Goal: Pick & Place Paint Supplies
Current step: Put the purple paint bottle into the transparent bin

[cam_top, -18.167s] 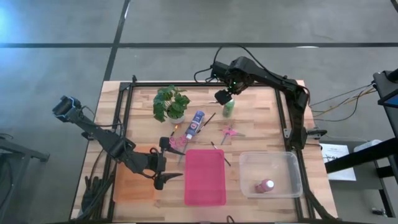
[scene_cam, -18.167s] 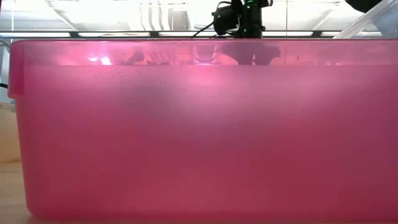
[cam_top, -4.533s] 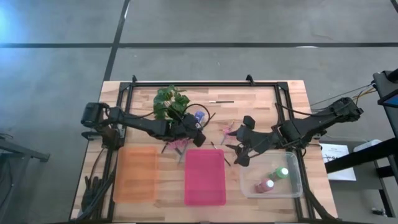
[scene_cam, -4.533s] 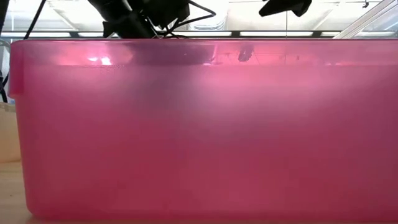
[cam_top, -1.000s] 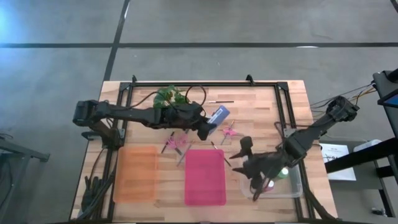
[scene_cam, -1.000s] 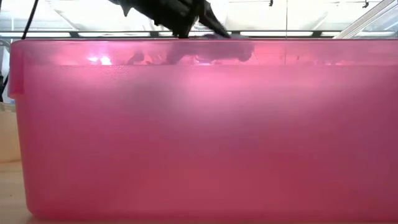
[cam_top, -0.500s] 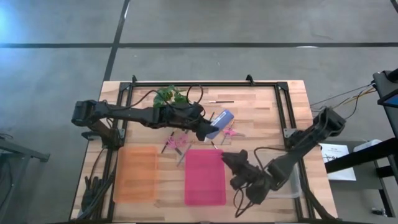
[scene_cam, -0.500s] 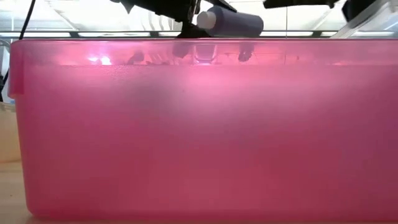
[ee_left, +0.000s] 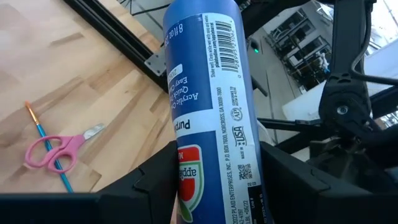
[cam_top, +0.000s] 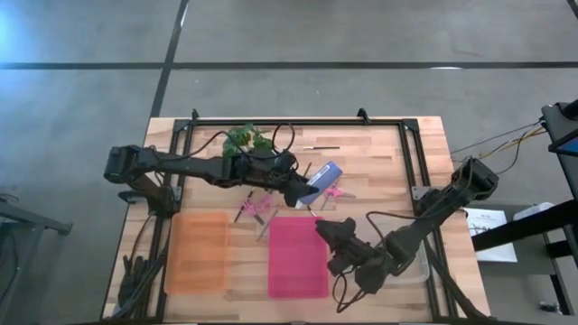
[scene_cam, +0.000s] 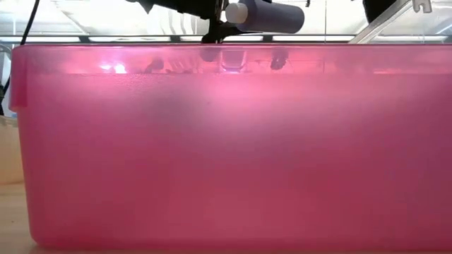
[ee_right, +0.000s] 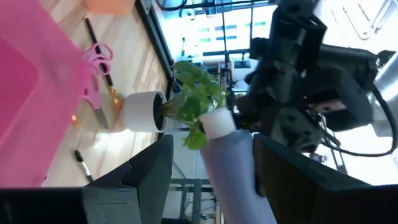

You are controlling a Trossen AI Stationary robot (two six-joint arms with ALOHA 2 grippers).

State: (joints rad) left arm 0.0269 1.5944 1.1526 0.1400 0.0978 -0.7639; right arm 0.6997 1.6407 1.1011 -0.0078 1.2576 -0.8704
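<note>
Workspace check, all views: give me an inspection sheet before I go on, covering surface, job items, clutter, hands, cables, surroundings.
Surface: wooden table with a black frame; orange bin, pink bin, clear bin.
Job's things: blue paint bottle lifted above the table; pink scissors and another pair on the wood; a thin brush near the far edge.
Clutter: potted plant.
Hands: left hand grips the blue paint bottle; right hand hangs by the pink bin's right edge, its two fingers apart, nothing between them.
Cables: wires loop over the left arm and trail from the right arm.
Surroundings: grey floor; no person seen.
</note>
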